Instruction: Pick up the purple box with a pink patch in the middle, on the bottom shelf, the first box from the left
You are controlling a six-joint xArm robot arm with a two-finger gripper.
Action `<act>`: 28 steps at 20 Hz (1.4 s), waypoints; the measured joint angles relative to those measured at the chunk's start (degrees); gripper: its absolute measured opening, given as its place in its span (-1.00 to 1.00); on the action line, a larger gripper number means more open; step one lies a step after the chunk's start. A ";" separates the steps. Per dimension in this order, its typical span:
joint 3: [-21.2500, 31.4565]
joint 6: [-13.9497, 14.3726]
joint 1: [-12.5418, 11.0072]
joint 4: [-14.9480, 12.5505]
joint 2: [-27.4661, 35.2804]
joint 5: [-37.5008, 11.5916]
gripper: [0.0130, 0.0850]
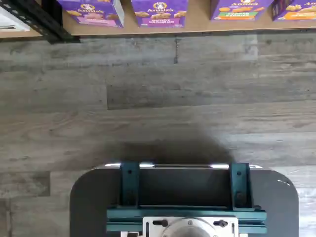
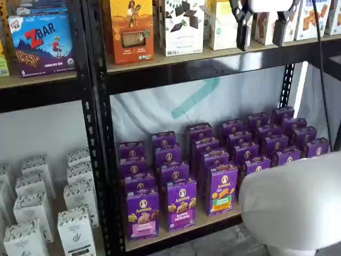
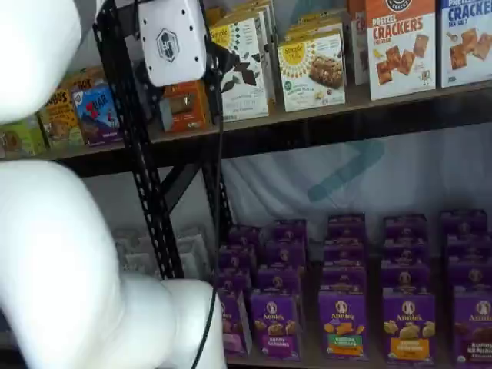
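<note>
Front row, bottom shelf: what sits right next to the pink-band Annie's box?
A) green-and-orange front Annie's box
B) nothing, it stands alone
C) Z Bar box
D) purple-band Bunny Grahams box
D. In a shelf view the purple box with the pink band stands at the front of the bottom shelf, and the Bunny Grahams box is directly beside it; the green-and-orange box comes one further along.

White gripper (image 2: pixel 261 26) body up top, two black fingers hanging from it in a shelf view, a thin black cable (image 2: pixel 322 69) trailing beside. The gripper's body (image 3: pixel 172 40) is a rounded white block with a small grey hexagon logo. Big smooth glossy white arm (image 3: pixel 54 261) shells, bulbous, with another black cable running down past them. The wrist view shows none of it.
</note>
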 joint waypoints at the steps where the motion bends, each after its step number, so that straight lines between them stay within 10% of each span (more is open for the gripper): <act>1: -0.06 0.22 0.39 -0.46 0.07 0.11 1.00; 15: 5.36 2.15 3.30 -3.28 -1.80 -5.93 1.00; 28: 17.87 4.79 5.21 -0.38 -4.01 -15.73 1.00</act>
